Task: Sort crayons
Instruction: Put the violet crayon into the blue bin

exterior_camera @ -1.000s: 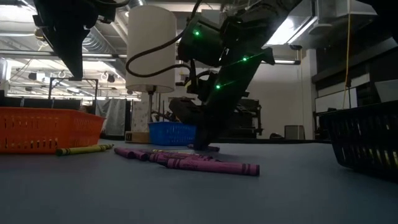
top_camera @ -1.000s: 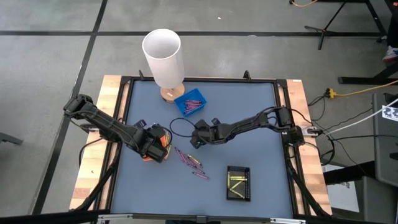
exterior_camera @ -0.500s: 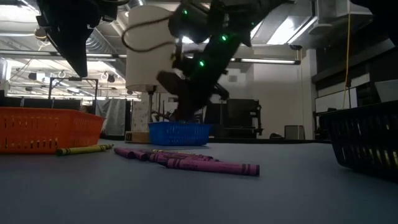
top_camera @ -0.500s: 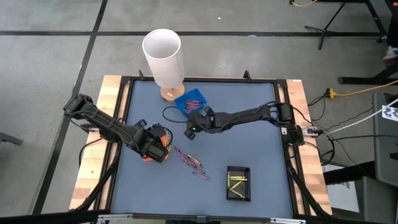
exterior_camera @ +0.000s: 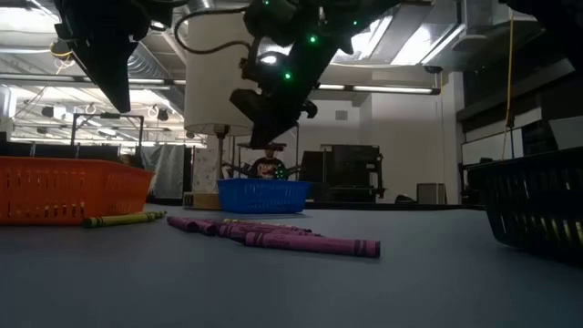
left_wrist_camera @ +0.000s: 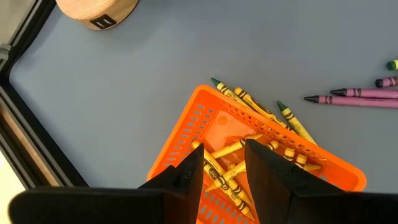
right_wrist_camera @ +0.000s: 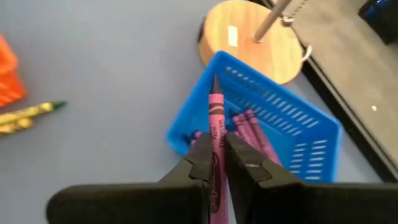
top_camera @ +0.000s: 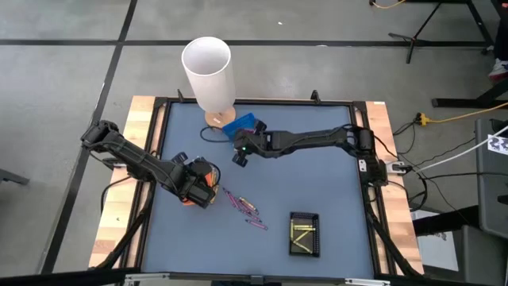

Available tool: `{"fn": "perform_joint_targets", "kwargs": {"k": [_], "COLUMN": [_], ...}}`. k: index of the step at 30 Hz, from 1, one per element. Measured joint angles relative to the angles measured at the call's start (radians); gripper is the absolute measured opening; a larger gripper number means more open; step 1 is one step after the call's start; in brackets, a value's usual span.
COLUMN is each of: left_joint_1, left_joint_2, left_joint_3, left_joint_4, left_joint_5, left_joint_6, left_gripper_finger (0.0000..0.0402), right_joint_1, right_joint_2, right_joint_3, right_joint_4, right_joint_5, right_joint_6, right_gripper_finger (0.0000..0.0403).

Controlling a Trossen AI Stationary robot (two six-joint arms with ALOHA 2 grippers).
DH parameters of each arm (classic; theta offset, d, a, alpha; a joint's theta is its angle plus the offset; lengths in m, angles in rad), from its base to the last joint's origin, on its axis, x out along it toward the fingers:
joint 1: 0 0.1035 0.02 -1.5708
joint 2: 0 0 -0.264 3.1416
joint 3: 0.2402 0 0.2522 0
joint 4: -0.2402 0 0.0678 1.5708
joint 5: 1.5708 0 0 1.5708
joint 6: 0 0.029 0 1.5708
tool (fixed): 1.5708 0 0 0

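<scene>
While the left gripper (top_camera: pixel 202 184) hangs over the orange tray (left_wrist_camera: pixel 205 121) near the tabletop's left edge, jaws parted and holding nothing, loose purple crayons (top_camera: pixel 240 204) lie mid-tabletop, and the right gripper (right_wrist_camera: pixel 217 163) pinches a purple crayon (right_wrist_camera: pixel 215 121) above the blue tray (right_wrist_camera: pixel 292 124) by the far edge.

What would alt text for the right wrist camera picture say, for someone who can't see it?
Two dark fingers pinch a purple crayon, pointing it over a blue basket that already holds purple crayons. A round wooden base stands behind the basket on the grey table.
</scene>
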Motion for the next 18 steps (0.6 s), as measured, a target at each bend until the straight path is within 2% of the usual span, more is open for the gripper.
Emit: {"fn": "perform_joint_targets", "kwargs": {"k": [10, 18], "left_joint_1": [0.0, 0.0], "left_joint_2": [0.0, 0.0], "left_joint_3": [0.0, 0.0], "left_joint_4": [0.0, 0.0], "left_joint_5": [-0.001, -0.002], "left_joint_6": [0.0, 0.0], "left_gripper_finger": [0.0101, 0.0101], "right_joint_1": [-0.08, -0.1], "right_joint_2": [0.0, 0.0], "right_joint_3": [-0.006, -0.006], "right_joint_4": [0.002, 0.004], "right_joint_5": [-0.066, -0.122], "right_joint_6": [-0.027, -0.026], "right_gripper_finger": [0.0026, 0.0026]}}
